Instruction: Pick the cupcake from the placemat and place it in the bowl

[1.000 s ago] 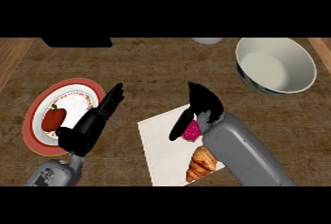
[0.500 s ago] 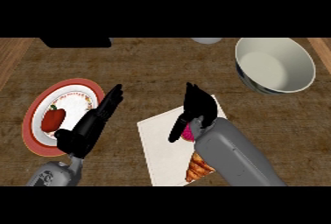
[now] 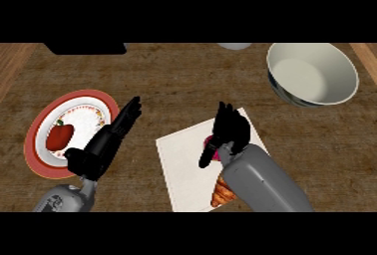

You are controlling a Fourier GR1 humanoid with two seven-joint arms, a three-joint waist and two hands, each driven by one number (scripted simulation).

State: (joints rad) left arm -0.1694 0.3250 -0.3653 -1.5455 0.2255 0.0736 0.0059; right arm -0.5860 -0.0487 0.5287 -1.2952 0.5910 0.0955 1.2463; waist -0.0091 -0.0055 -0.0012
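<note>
At far left, red-rimmed plate (image 3: 44, 164) bears a red pepper (image 3: 60, 138). Left hand (image 3: 106, 142) beside it, fingers straight, holding nothing. Right hand (image 3: 230, 130) over white placemat (image 3: 184, 164), fingers curled round pink cupcake (image 3: 216, 151). Pastry (image 3: 220, 193) below. Bowl (image 3: 313, 74) upper right.

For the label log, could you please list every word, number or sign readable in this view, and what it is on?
None: no readable text anywhere.
Plate: only a speckled pattern inside its red rim, no letters.
Bowl: a dark pattern on its outer wall, no words.
Placemat, right hand and left hand: no markings.
</note>
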